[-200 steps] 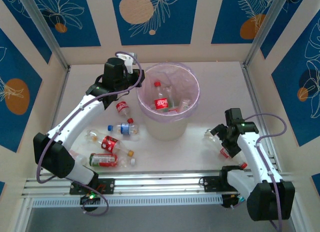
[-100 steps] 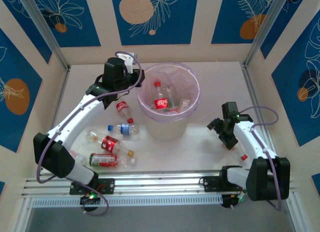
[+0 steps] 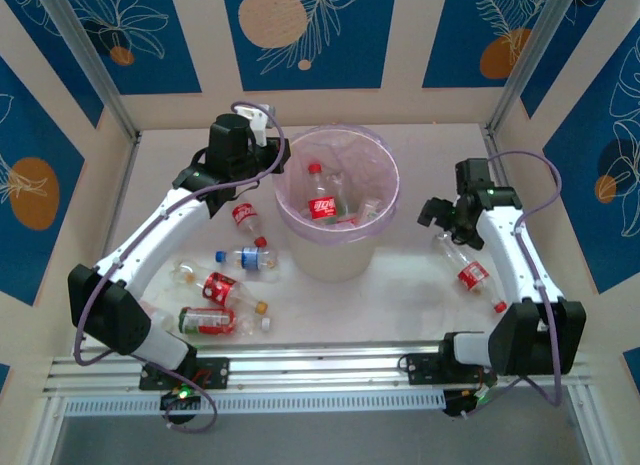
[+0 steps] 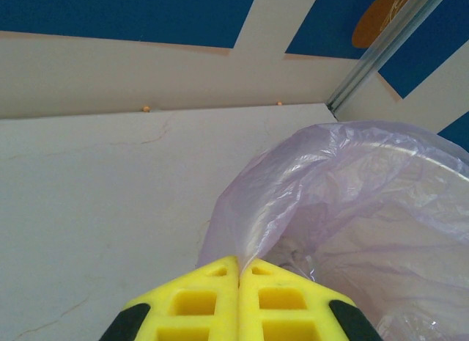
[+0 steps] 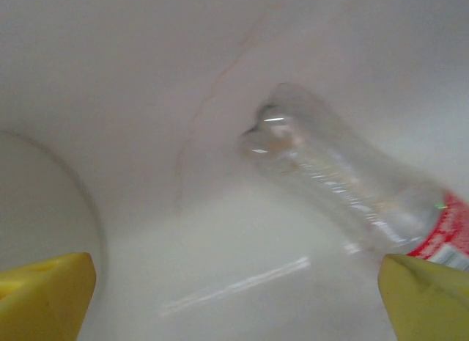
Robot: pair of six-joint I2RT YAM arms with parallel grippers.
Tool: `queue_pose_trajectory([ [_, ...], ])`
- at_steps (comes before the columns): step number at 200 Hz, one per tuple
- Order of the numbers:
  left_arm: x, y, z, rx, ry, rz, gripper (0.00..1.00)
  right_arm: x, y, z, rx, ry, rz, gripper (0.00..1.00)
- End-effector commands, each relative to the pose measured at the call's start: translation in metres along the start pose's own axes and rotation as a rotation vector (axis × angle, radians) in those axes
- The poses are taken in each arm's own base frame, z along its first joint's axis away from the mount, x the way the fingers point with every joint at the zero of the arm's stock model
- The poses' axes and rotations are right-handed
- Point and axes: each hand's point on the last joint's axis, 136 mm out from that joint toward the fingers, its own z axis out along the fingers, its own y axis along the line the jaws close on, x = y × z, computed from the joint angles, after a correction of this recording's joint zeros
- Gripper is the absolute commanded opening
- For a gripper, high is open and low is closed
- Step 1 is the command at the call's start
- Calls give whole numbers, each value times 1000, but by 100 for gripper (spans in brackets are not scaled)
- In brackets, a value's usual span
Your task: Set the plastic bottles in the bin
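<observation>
Standing partway done, the task is showing at least three plastic bottles [image 3: 320, 201] already lying inside the bin [image 3: 335, 260], which is sitting upright at the middle of the table [image 3: 400, 295]. A loose cluster [image 3: 222, 288] of about six is lying on the table to the left of the bin, not yet collected. One more bottle [image 3: 468, 267] is lying on its side to the right, apart from the bin wall.

The left gripper [image 4: 238, 279] is holding its jaws clenched together at the bin's left rim, its tips touching the edge of the bag liner [image 4: 352, 187]. Whether a fold of film is being nipped between them cannot be told. The right gripper [image 5: 234, 297] is hanging with jaws released wide just beside the right-hand bottle's clear base end, grasping nothing.

The bottles are showing as thin clear plastic, waisted, with glossy red labels and hard coloured caps, plus one blue-labelled bottle [image 3: 245, 257]. The liner is presenting as translucent pinkish-purple film, crinkled and slack over a rigid round white pail. The finger pads [image 4: 198, 304] are appearing as yellow moulded blocks with recessed cells. The table is reading as smooth, matte and off-white
</observation>
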Motion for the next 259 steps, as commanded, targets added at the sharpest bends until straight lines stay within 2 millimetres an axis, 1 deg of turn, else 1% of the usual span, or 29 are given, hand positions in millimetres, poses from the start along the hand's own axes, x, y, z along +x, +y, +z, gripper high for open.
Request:
queue_pose_trajectory([
  [1,11,0,5,5,47,-9,0,3,-28,26,54,105,-177,99],
  [24,9,-1,4,4,46,-6,0,-13,-29,56,36,105,-257,99],
  [32,7,-1,3,3,43,-4,0,-17,-32,66,44,117,-268,99],
  [47,6,-1,-1,-2,38,-1,0,-17,-35,77,53,170,-268,99],
  [73,9,4,-3,-27,33,4,0,-6,-23,89,0,211,-252,99],
  [103,11,5,0,-24,43,0,0,7,-30,105,50,276,-186,99],
  [133,10,6,1,-23,39,-2,0,24,-24,117,52,324,-126,100],
  [140,10,6,1,-23,38,-3,0,24,-26,117,84,326,-119,100],
  [147,10,6,2,-23,41,-4,0,25,-24,117,86,326,-113,98],
  [177,10,6,2,-20,41,-9,0,25,-12,114,65,322,-37,84],
  [198,9,5,1,-21,39,-7,0,27,-3,115,59,334,-4,83],
  [221,8,4,-1,-20,39,-5,0,25,7,118,48,335,43,80],
  [244,7,4,-2,-23,36,-4,0,17,15,121,41,319,85,77],
  [259,6,5,-3,-27,35,0,0,9,19,120,46,297,89,77],
])
